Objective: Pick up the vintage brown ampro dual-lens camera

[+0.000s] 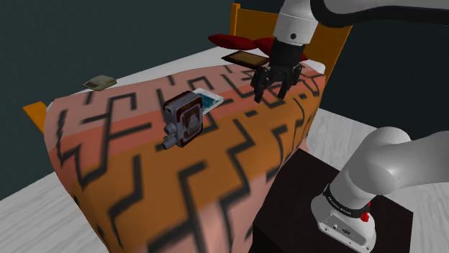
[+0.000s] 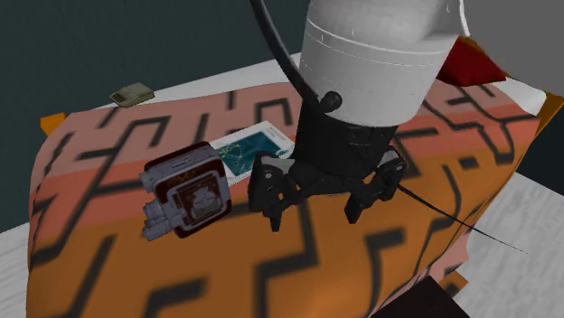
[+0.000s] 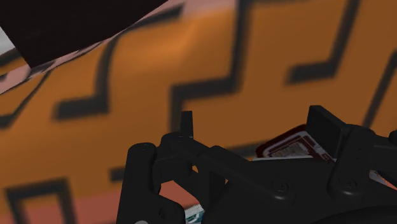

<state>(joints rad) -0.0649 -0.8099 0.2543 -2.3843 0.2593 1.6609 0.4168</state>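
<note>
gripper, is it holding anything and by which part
Nothing is held. The gripper hangs open above the patterned cover, its fingers empty; the brown camera stands on the cover apart from it, untouched.

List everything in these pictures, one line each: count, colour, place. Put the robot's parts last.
patterned cover: one, orange and salmon with black zigzags, draped over the work surface
camera: one, brown and grey, standing on the cover, apart from the gripper
flat card: one, teal and white, lying on the cover beside the camera
flat panel: one, brown, dark-edged, on the cover's far end
red cushion: at least one, behind the panel
wooden frame: one, orange, behind the cushion
small flat thing: one, olive, on the white surface beyond the cover
stand: one, dark, shoulder view's lower right
arm: one, white, rising from the stand
gripper: one, black, open, above the cover, empty
</note>
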